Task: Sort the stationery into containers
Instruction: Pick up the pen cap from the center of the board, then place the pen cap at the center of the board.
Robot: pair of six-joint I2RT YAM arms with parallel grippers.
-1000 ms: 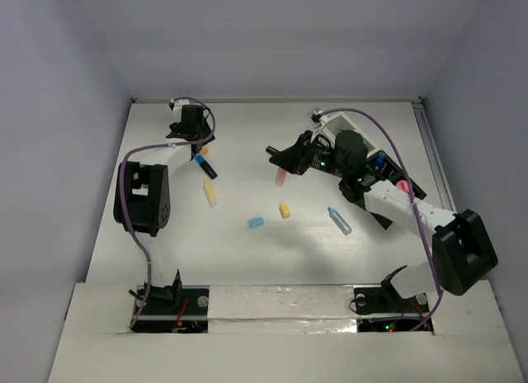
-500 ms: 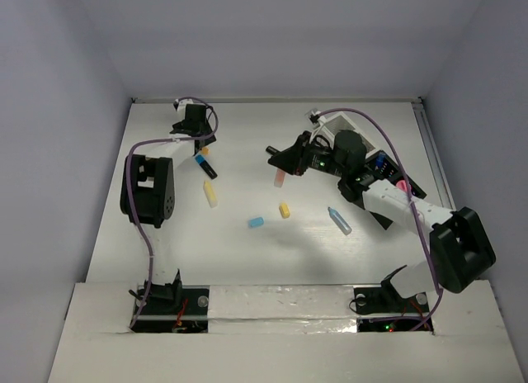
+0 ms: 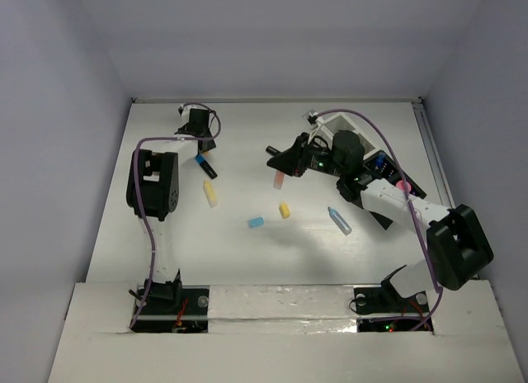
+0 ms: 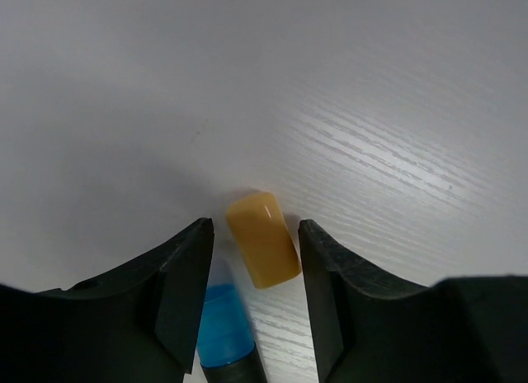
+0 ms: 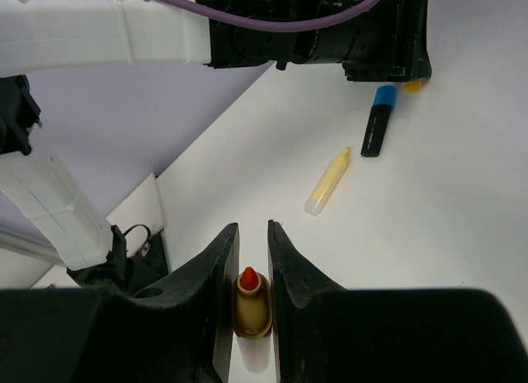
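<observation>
Stationery [image 3: 256,222] lies loose on the table [image 3: 247,259] in the top view, mostly nearer the arm bases than the blue-capped marker [image 3: 204,165]. The containers [image 3: 415,187] sit well to that marker's right, largely hidden under the right arm. The left arm stretches far out, and its left gripper [image 3: 201,148] points down just beyond the marker. The right gripper [image 3: 279,172] hangs between marker and containers.

From the left wrist, the jaws stand spread around an orange eraser [image 4: 262,238] just beside the marker's blue cap. A clean grasp probably needs the fingers centred on the eraser alone, or the near finger may drag the cap.

From the right wrist, the fingers [image 5: 223,259] pinch a peach marker [image 5: 250,304].
</observation>
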